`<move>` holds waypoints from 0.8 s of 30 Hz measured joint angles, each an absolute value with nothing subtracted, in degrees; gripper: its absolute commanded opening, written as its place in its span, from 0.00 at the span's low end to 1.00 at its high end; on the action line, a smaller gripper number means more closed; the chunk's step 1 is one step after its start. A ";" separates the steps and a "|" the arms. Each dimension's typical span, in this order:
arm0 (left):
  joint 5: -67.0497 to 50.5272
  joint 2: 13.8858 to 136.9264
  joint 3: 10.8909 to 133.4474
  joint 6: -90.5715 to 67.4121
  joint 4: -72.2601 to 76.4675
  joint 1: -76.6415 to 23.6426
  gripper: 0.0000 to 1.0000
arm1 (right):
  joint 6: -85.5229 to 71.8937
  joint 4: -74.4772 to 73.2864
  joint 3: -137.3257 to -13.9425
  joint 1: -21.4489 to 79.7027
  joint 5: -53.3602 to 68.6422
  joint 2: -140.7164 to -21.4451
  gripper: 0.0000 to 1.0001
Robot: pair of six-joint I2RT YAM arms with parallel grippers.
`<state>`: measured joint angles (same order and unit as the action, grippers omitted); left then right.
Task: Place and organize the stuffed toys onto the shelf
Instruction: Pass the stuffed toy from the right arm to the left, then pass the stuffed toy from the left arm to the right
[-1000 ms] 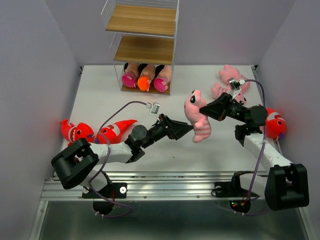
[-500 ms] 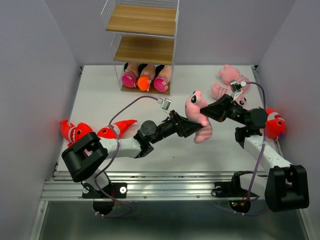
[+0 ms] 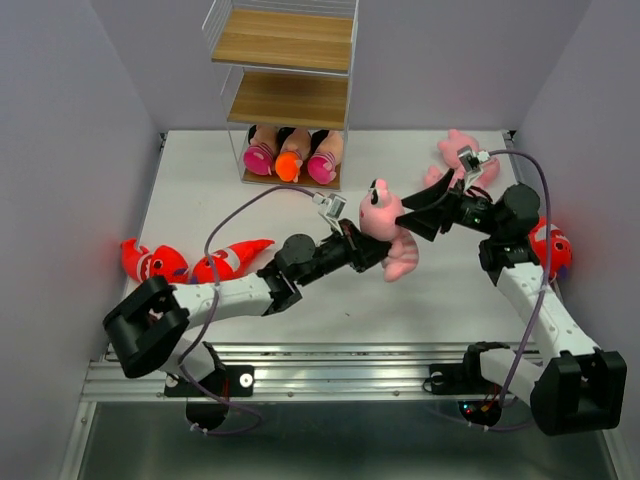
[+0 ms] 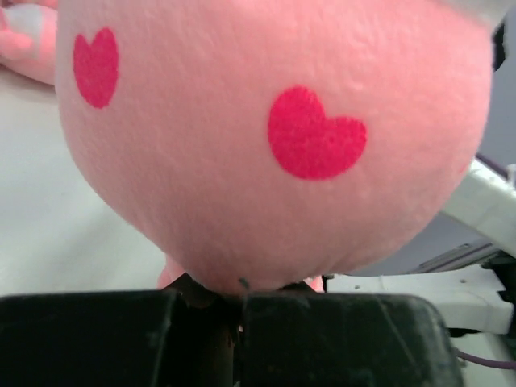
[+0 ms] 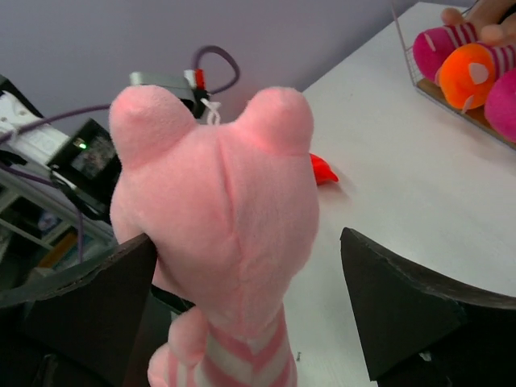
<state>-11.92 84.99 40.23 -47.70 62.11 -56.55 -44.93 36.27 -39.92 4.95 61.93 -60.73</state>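
Observation:
A pink stuffed toy [image 3: 386, 226] with striped legs hangs above the middle of the table. My left gripper [image 3: 372, 250] is shut on its lower face. In the left wrist view the heart-cheeked face [image 4: 274, 145] fills the frame, pinched at the bottom by my left gripper [image 4: 239, 298]. My right gripper [image 3: 418, 216] stands open behind the toy. In the right wrist view the back of the toy's head [image 5: 226, 210] sits between the spread fingers of my right gripper [image 5: 248, 238], leaning on the left one. The shelf [image 3: 285, 92] stands at the back, with three dolls [image 3: 290, 155] on its bottom tier.
Two red sharks [image 3: 150, 262] [image 3: 232, 258] lie at the left edge of the table. A third shark [image 3: 550, 245] lies at the right behind my right arm. More pink toys [image 3: 458, 148] lie at the back right, partly hidden by that arm.
My left gripper reached right and shut on the pink toy. My right gripper, shut on that toy before, has opened and let go, and the toy has shifted slightly up and left.

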 measured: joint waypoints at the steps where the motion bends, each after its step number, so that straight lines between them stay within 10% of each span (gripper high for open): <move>1: -10.90 82.91 40.25 -46.02 58.85 -56.58 0.00 | -41.25 32.69 -41.69 4.95 61.73 -60.64 1.00; 15: 14.35 74.67 51.75 -25.30 6.07 -60.16 0.00 | 3.05 -24.84 -70.89 7.75 57.58 -67.42 1.00; 24: 20.56 82.59 61.32 -23.86 -3.01 -64.75 0.00 | 7.68 -34.52 -71.29 19.77 43.66 -68.71 1.00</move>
<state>20.56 82.59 61.32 -23.86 -3.01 -64.75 7.68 -34.52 -71.29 19.77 43.66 -68.71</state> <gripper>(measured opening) 0.103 0.998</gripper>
